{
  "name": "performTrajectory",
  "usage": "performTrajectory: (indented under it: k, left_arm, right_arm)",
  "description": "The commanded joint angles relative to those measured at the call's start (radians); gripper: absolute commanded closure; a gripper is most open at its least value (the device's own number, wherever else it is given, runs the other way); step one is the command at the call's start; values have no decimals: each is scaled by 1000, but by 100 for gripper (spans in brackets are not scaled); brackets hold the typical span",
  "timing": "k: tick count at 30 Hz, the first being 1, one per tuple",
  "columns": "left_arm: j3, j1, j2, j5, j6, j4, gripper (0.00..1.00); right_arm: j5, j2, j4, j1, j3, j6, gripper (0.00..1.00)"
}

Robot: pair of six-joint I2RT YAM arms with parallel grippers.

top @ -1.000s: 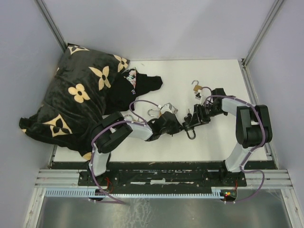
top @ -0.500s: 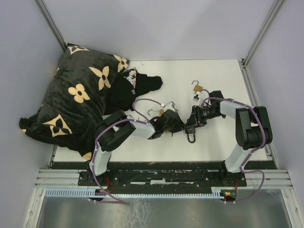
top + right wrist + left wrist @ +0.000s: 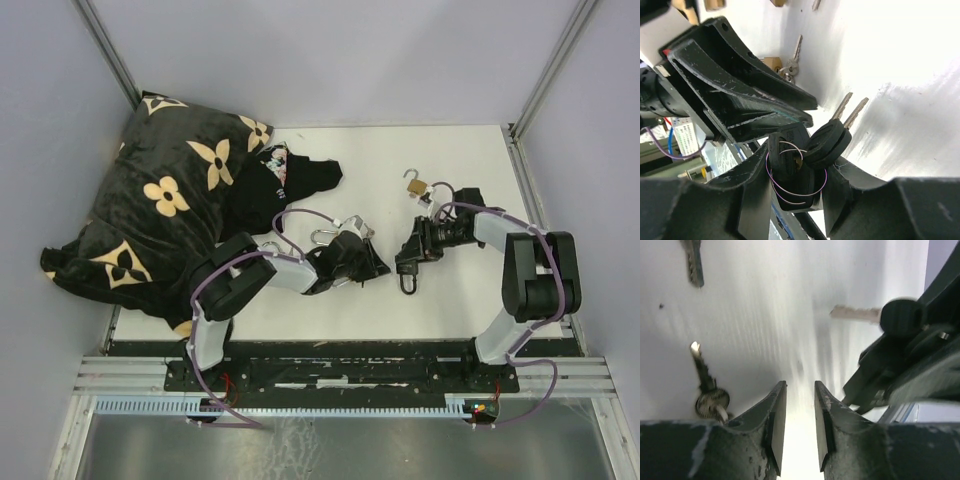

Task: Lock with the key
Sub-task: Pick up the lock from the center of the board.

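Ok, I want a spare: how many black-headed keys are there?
2: one black-headed silver key and a second key lie side by side against the black padlock in the right gripper's jaws. Others may be hidden.

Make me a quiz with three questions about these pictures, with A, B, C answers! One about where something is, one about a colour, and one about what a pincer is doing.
1. Where is the blanket? A) front right B) back left C) middle
2. What colour are the heads of the keys in the right pincer? A) red B) yellow C) black
3. What does the left pincer hold? A) nothing B) a key C) the blanket

Answers:
1 B, it lies at the back left in the top view.
2 C, both heads show black.
3 A, nothing sits in its gap.
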State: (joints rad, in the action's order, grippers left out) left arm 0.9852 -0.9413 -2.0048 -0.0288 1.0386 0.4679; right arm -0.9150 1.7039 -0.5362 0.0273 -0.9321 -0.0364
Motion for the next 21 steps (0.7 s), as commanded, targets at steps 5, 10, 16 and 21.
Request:
performTrajectory:
  k: [5,10,16,21]
  left_arm:
    - [-155,1,330,-27,-104,70,53]
    - [-334,2,494,-54,-185,358,39]
    - [-443,2,472,-112,-165,841,25]
    - [-349,0,406,-112,-129,881,22]
  right_arm:
    - [-267,-195,160,-111,21,-148,98]
    - [-288,-327,391,-118,69,-372,98]
    - [-282,-407,793,-117,89,-846,99]
    - [-235,-463,1050,-115,84,-1158,98]
